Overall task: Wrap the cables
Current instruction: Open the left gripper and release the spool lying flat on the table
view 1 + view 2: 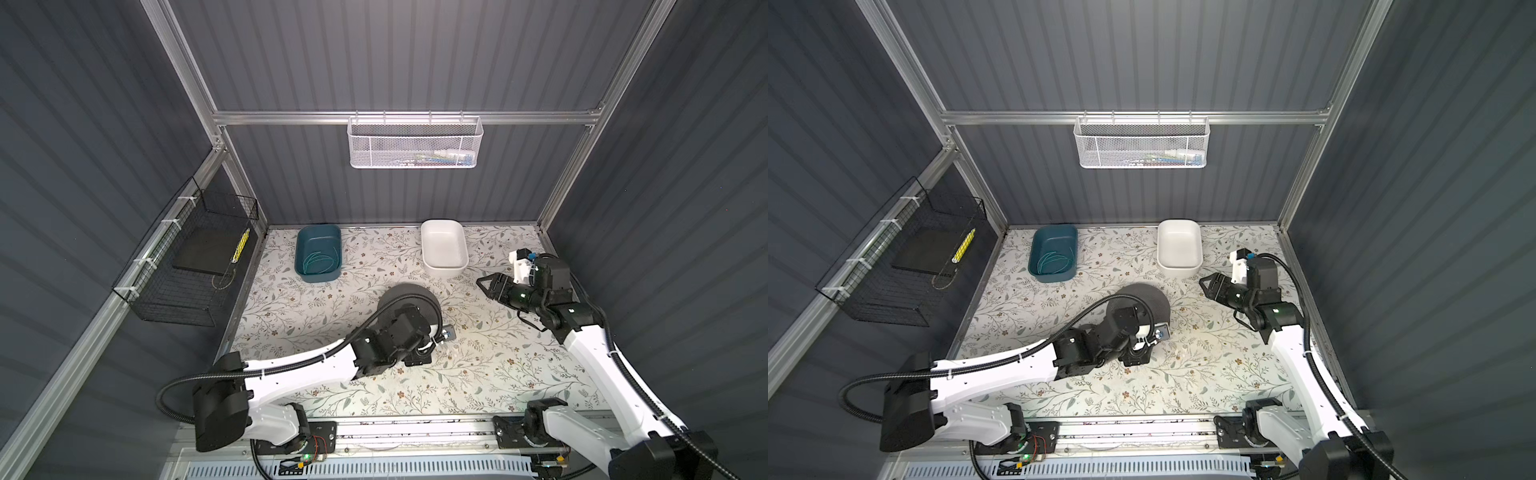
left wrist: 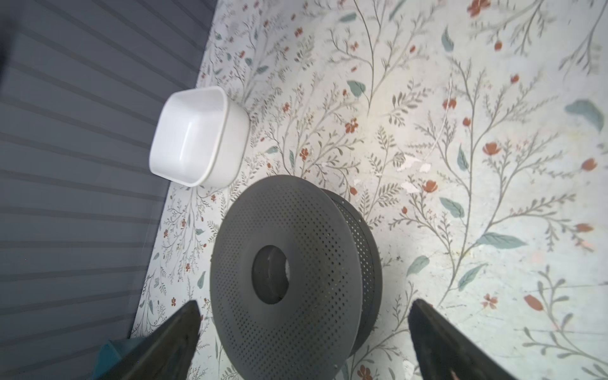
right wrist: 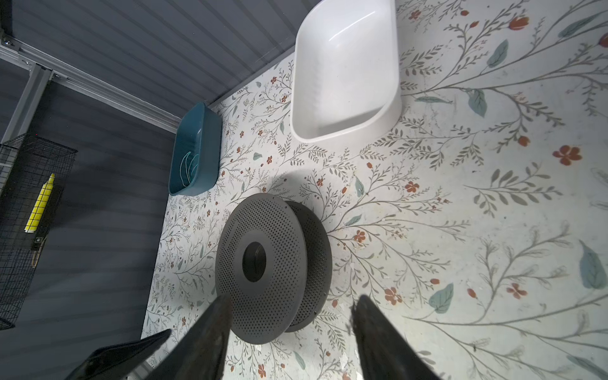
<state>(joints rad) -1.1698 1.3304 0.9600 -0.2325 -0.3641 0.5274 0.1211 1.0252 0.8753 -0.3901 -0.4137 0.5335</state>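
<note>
Grey perforated spool (image 2: 286, 273) shows no wire. The cables are in view, looped in the blue tub at the back. Left gripper (image 2: 306, 304) is wide open and empty, just beside the spool. Right gripper (image 3: 292, 297) is partly open and empty, near it. The wire is likely light and floppy, so pinch it at one end.

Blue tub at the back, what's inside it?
A thin green wire lies looped on the bottom of the blue tub. Nothing else shows. The tub's near wall hides a strip of the bottom in both top views.
</note>
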